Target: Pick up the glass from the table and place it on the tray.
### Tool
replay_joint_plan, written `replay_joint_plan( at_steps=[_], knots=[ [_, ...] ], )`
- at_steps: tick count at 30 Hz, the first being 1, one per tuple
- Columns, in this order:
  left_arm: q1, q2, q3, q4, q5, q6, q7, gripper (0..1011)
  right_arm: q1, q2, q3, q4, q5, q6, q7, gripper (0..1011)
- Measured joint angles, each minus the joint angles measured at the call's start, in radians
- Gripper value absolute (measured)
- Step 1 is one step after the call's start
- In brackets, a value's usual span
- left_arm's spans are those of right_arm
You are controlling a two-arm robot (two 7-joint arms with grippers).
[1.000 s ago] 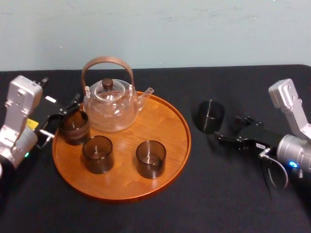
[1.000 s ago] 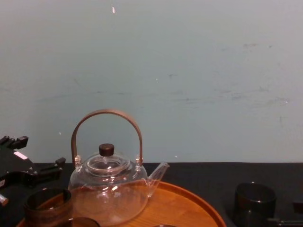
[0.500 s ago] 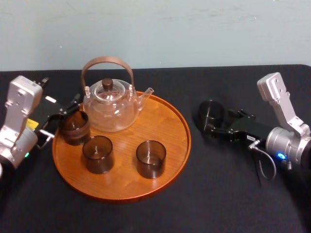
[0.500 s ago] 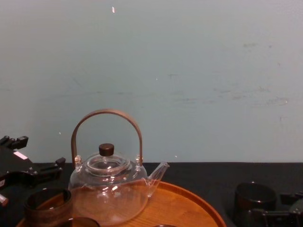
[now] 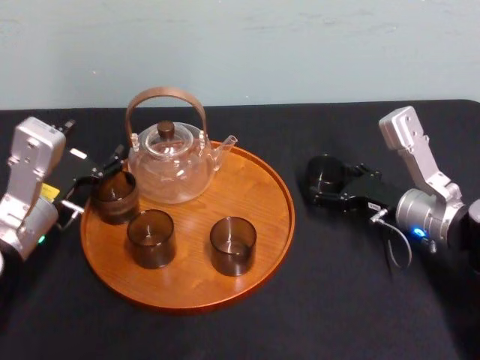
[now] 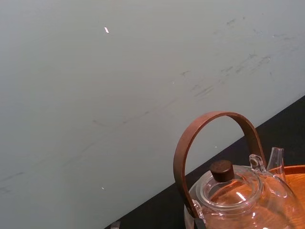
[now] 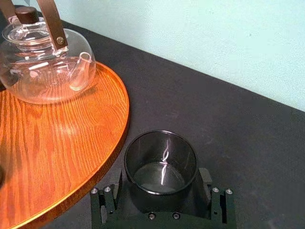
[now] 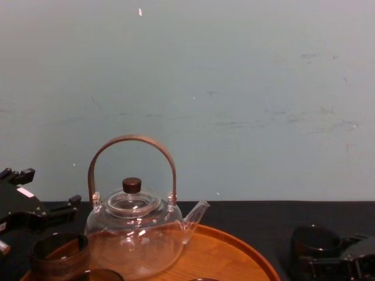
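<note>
Fingers (image 7: 203, 181) of the right gripper (image 5: 321, 186) parted, straddling the glass (image 7: 160, 162) upright on the black-clothed table (image 5: 337, 300), just right of the tray (image 5: 195, 274). Left gripper (image 5: 96, 184) at the tray's left rim, fingers apart by a dark cup (image 5: 114, 196). Farther back, glass teapot (image 5: 171, 169) on the tray; beyond, pale green wall (image 8: 234, 88).

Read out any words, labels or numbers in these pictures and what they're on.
Nothing legible.
White sticker on the left pincer: too small to read.
Yellow sticker on the left arm: too small to read.
White tag on the right pincer: too small to read.
</note>
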Motion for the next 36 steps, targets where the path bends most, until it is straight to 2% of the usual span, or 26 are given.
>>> replay_joint_plan(
  at_steps=[15,28,34,36],
  knots=[
    [0.000,0.000,0.000,0.000,0.000,0.000,0.000,1001,0.043,-0.042,-0.008,0.058,-0.037,0.000,0.011,1002],
    [0.000,0.000,0.000,0.000,0.000,0.000,0.000,1001,0.047,-0.047,-0.010,0.061,-0.049,0.001,0.005,1003],
    [0.000,0.000,0.000,0.000,0.000,0.000,0.000,1001,0.047,-0.047,-0.009,0.061,-0.047,0.001,0.006,904],
    [0.000,0.000,0.000,0.000,0.000,0.000,0.000,1001,0.047,-0.046,-0.009,0.061,-0.046,0.001,0.006,904]
  ],
)
